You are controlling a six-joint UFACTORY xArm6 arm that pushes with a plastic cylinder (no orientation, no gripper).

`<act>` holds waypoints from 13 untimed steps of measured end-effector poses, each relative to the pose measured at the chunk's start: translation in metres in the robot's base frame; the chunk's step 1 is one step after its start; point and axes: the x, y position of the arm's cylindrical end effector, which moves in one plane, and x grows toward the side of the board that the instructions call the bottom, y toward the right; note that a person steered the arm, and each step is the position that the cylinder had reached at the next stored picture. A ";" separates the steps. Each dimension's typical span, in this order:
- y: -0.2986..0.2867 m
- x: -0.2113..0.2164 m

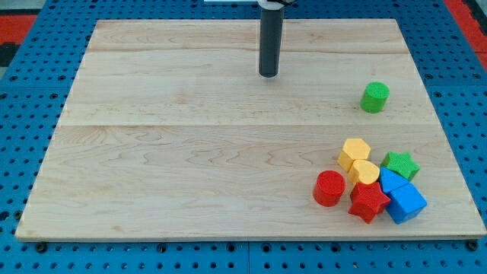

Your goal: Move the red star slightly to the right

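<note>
A pale wooden board (190, 144) fills most of the view and lies on a blue perforated table (23, 84). The arm's dark rod (269, 42) comes down near the middle of the board's top edge, and my tip (268, 74) rests on bare wood there, well apart from every block. The arm carries no pincer, only this rod, so there is no opening or grasp to report.

All the blocks but one are clustered near the board's bottom-right corner. The blue cube (405, 202) sits closest to that corner, with a second blue block (391, 180) touching it on its upper left. The red cylinder (329, 188) stands at the left of the cluster. The red star (369, 201) lies just right of that cylinder, at the bottom of the cluster, and presses against the blue cube's left side. Above it are the yellow hexagon (354, 153) and a smaller yellow block (365, 172), touching each other. The green star (400, 164) lies at the cluster's upper right.

A green cylinder (374, 97) stands alone near the board's right edge, well above the cluster.
</note>
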 end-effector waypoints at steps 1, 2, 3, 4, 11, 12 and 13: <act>0.000 0.000; 0.000 0.001; -0.001 0.011; -0.009 0.047; 0.088 0.278; 0.102 0.281; 0.104 0.283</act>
